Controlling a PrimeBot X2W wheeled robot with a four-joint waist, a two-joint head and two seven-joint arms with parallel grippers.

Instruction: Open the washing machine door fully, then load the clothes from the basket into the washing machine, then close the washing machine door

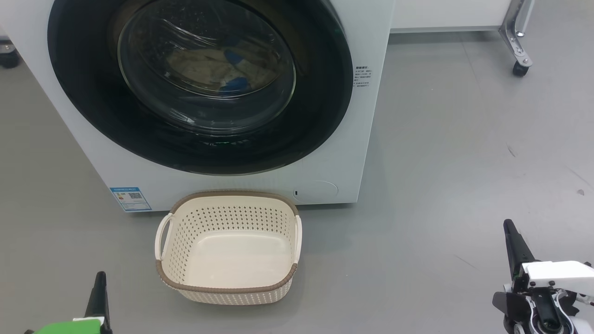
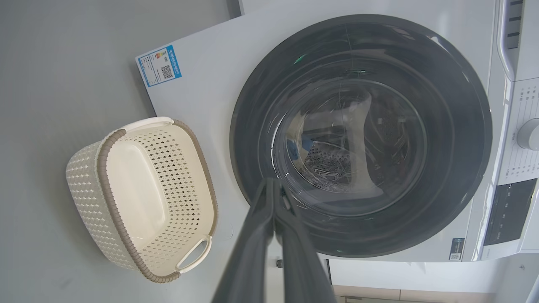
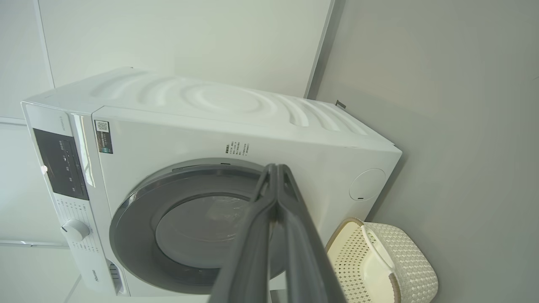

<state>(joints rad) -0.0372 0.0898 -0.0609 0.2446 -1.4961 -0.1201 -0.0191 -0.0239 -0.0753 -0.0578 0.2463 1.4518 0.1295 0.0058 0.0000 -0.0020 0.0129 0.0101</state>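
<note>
Before the washer [image 1: 325,153], on the grey floor [image 1: 464,162], stands the basket [image 1: 232,218]. It is upright, just under the lowest part of the door [image 1: 315,106], and nothing lies in it; its cream bottom is bare. Its back rim is very near the washer's front, but I cannot tell if the two touch.

The door is closed and lies flat against the washer's front. Through the glass bowl the clothes [image 1: 199,69] show inside the washer, a pale cream heap with some blue parts. The glass reflects much, so their exact shape is not clear.

At the washer's lower left corner is a small blue label [image 1: 131,198]. At its lower right corner there is a round cover plate [image 1: 315,190]. In the right wrist view a dark control panel [image 3: 61,164] and a white knob [image 3: 76,229] sit on the washer's front beyond the door.

The left claw [image 1: 100,283] hangs well apart from the washer, on the near left side of the basket. Its two fingers are pressed together and hold nothing. The right claw [image 1: 510,229] is also well apart from the washer, far to the right of the basket, above bare floor. Its fingers meet at the tips too, with nothing between them. Both claws point toward the washer's front.

Behind the washer's right side a metal leg with a small wheel [image 1: 519,69] stands on the floor.
</note>
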